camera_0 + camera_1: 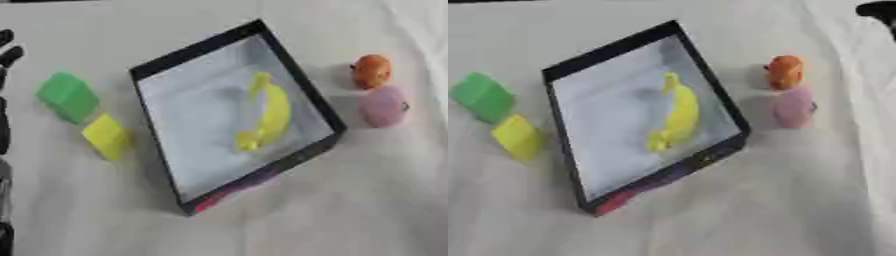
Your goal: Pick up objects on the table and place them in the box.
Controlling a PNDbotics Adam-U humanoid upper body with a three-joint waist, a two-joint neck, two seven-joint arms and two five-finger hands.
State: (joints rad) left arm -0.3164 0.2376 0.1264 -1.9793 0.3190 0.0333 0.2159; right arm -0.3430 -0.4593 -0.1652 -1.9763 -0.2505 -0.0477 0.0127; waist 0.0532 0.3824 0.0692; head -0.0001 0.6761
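Note:
A box [194, 50] with a black rim and white floor stands in the middle of the table, turned askew. A yellow banana [269, 114] lies inside it. Left of the box sit a green block [66, 96] and, nearer to me, a yellow block [107, 136]. Right of the box, an orange rounded object [371, 70] stands just behind a pink rounded one [383, 106]. My left hand [9, 50] shows at the left edge, fingers spread and holding nothing, apart from the green block. A dark bit of my right hand [878, 10] shows in the top right corner of the right eye view.
A pale cloth with a few folds at the right covers the table [350, 210]. My left arm [4, 190] runs down the left edge. The box's near corner [197, 205] shows coloured print on its outer wall.

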